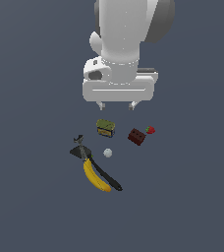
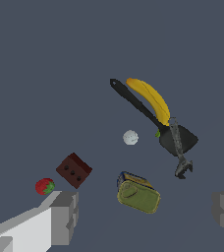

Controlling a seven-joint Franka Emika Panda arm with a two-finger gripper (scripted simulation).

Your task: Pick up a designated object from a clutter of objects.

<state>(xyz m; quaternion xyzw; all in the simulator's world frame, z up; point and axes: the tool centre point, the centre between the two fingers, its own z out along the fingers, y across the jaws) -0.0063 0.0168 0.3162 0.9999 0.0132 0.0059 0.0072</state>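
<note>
The tiny pale grey-white ball (image 1: 107,153) lies on the dark floor among the clutter; it also shows in the wrist view (image 2: 130,137). Around it are an olive-yellow can (image 1: 105,128), a dark red-brown block (image 1: 136,137), a red strawberry (image 1: 150,130), a yellow banana (image 1: 95,176) and a black-handled tool (image 1: 92,162). My gripper (image 1: 117,105) hangs open and empty above the floor, over the far side of the clutter, apart from the ball. In the wrist view its fingers (image 2: 64,216) stand wide apart, with the can (image 2: 138,195) between them.
The clutter sits on a flat dark grey-blue floor (image 1: 35,197). A small grey wrench-like piece (image 1: 78,140) lies by the tool's head. The banana (image 2: 151,98) rests along the tool's handle (image 2: 133,101). The block (image 2: 73,170) and strawberry (image 2: 44,186) sit close together.
</note>
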